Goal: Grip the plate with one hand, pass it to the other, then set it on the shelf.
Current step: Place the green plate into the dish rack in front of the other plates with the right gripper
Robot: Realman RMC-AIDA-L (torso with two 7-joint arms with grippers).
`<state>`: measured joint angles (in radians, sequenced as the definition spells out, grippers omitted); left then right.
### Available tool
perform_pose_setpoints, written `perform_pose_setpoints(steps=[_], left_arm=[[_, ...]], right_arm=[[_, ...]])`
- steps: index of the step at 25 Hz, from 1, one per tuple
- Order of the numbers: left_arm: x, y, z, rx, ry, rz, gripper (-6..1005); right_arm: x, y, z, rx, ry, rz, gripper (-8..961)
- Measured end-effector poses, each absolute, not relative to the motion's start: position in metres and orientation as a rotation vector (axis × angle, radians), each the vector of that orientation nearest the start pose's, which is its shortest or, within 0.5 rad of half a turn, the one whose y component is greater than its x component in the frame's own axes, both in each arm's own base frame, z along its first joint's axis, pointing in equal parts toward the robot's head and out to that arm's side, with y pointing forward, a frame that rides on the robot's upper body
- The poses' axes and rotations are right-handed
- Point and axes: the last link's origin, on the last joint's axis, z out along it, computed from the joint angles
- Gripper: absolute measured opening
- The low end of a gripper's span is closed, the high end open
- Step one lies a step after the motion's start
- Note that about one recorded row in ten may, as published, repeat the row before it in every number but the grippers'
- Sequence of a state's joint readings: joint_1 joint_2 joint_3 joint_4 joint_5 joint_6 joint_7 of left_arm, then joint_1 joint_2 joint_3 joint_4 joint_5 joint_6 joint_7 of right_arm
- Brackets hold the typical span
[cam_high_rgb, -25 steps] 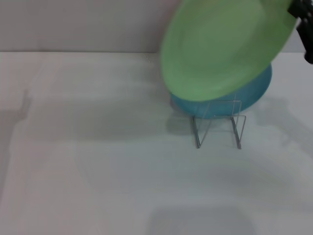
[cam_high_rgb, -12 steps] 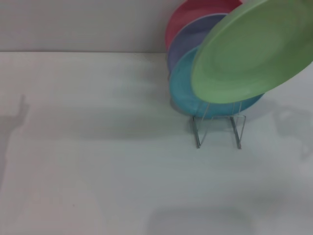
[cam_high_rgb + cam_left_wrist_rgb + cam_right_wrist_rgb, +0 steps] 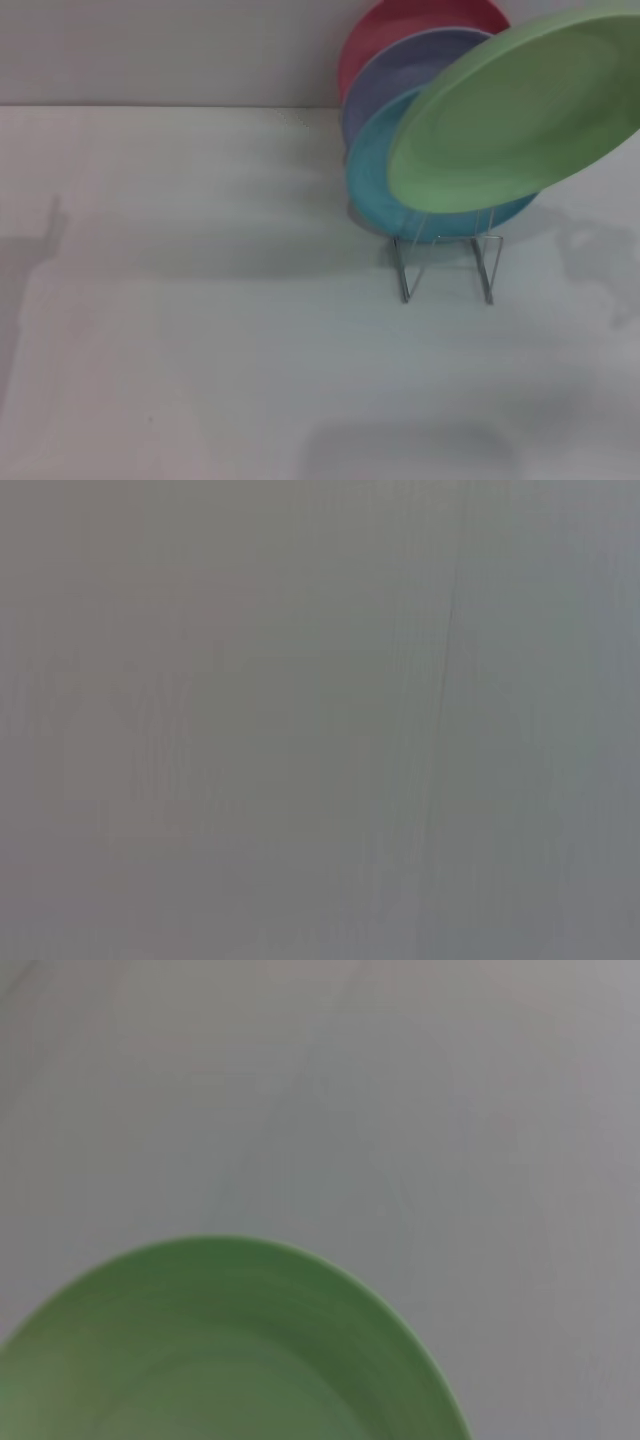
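- The rack (image 3: 446,262) stands nearest on the table (image 3: 200,330), its front loops bare.
- The plate (image 3: 520,110) hangs tilted above it, in front of the blue plate (image 3: 372,185).
- The purple plate (image 3: 400,70) and the red plate (image 3: 400,25) stand farther back.
- No gripper shows, so I cannot tell its grip.
- Best to tip the plate upright, then lower it slowly into the front gap.

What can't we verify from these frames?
- Right hand: not in any view; the green plate runs off the head view's right edge, so its grip is unseen.
- Left hand: not in view; the left wrist view shows only a blank grey surface.
- Rack slots: the green plate covers the blue plate, so the free slot is hidden.
- Right wrist view: plate cut by bottom edge.
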<state>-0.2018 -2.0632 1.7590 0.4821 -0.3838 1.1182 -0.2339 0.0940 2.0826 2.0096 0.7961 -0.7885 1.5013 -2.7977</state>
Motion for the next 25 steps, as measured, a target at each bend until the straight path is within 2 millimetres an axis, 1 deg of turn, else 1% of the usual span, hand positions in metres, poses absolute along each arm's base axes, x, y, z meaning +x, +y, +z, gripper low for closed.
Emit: perform_pose_setpoints(steps=[4, 12, 25], left_arm=[[-0.335, 0.311, 0.033, -1.39, -0.565, -0.843, 808], [-0.334, 0.312, 0.031, -1.403, -0.562, -0.84, 808], [-0.331, 0.314, 0.026, -1.43, -0.563, -0.84, 808]], right_arm=[[0.275, 0.278, 0.077, -1.746, -0.311, 0.813, 53], [0.281, 0.284, 0.075, -1.731, -0.294, 0.787, 62], [0.286, 0.283, 0.067, -1.774, -0.283, 0.767, 77]])
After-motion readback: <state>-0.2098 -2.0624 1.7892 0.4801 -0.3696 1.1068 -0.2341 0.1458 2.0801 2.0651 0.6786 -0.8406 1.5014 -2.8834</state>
